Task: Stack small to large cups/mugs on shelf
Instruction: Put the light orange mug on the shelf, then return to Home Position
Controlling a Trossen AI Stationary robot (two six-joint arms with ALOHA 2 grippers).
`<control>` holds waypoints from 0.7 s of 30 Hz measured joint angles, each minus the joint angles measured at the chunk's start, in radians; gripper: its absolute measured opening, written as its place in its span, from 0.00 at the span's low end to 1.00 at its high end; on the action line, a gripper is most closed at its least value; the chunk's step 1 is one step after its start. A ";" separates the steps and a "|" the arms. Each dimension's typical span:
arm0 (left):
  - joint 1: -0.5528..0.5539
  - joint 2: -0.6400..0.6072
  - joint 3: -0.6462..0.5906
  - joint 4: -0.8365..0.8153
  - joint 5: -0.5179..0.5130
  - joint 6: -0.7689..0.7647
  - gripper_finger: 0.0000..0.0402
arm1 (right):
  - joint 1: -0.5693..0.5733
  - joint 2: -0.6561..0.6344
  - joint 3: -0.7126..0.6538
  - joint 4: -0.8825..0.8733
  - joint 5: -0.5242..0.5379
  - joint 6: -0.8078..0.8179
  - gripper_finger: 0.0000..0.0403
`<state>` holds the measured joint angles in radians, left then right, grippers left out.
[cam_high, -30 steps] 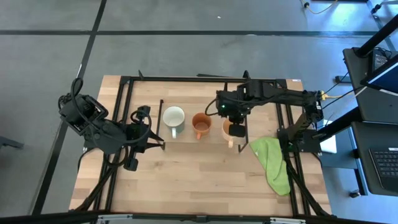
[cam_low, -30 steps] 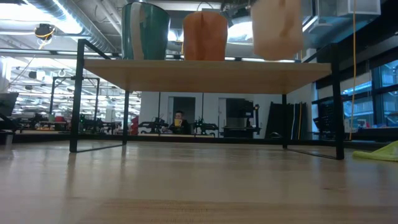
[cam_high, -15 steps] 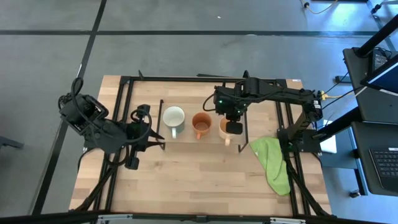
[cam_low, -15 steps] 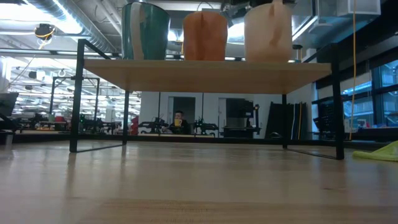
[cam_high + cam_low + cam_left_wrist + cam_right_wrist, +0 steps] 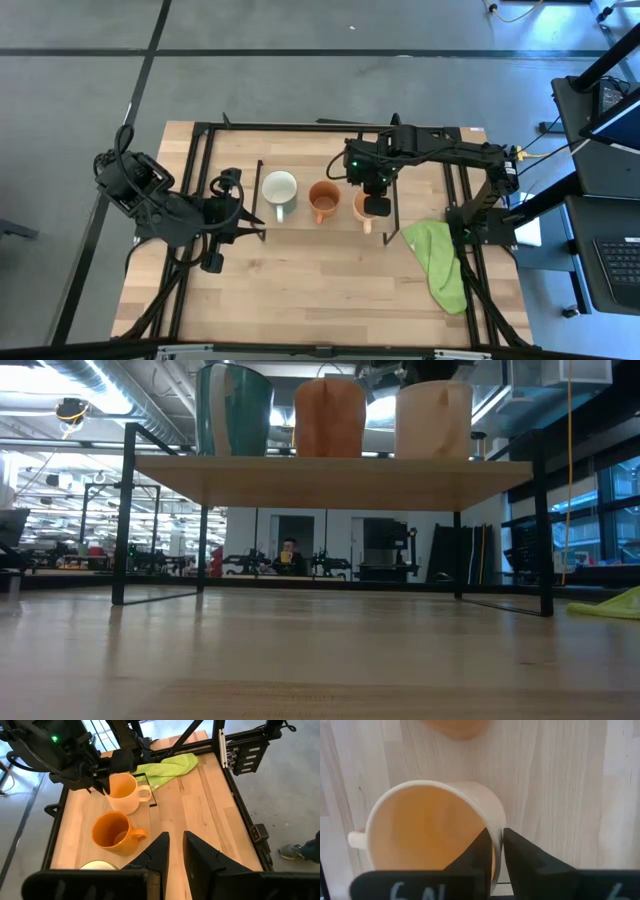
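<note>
The light orange mug [image 5: 433, 420] has come down and now sits flat on the shelf [image 5: 330, 480], last in a row next to the dark orange mug [image 5: 323, 200] and the white mug [image 5: 279, 189]. The right gripper [image 5: 496, 851] is opening its fingers around the light mug's rim, one inside, one outside. The left gripper [image 5: 176, 851] waits off to the side, fingers narrow and empty.

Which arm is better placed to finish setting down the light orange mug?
Right. The right gripper is already at the rim of the light orange mug, which sits on the shelf. The left gripper waits beside the shelf's far end.
</note>
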<state>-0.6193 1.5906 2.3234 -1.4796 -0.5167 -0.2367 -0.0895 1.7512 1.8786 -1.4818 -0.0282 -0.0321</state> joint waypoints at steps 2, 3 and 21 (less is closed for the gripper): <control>0.000 0.000 0.000 0.000 0.000 0.000 0.12 | 0.000 0.000 0.000 0.002 0.001 -0.001 0.13; 0.000 0.000 0.000 0.000 0.000 0.000 0.12 | 0.000 0.000 0.000 0.002 0.001 -0.001 0.13; -0.006 -0.007 0.000 0.028 0.019 0.008 0.12 | 0.003 0.000 0.186 -0.019 0.045 0.094 0.13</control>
<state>-0.6250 1.5837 2.3230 -1.4517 -0.4979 -0.2285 -0.0864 1.7508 2.0649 -1.5004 0.0168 0.0624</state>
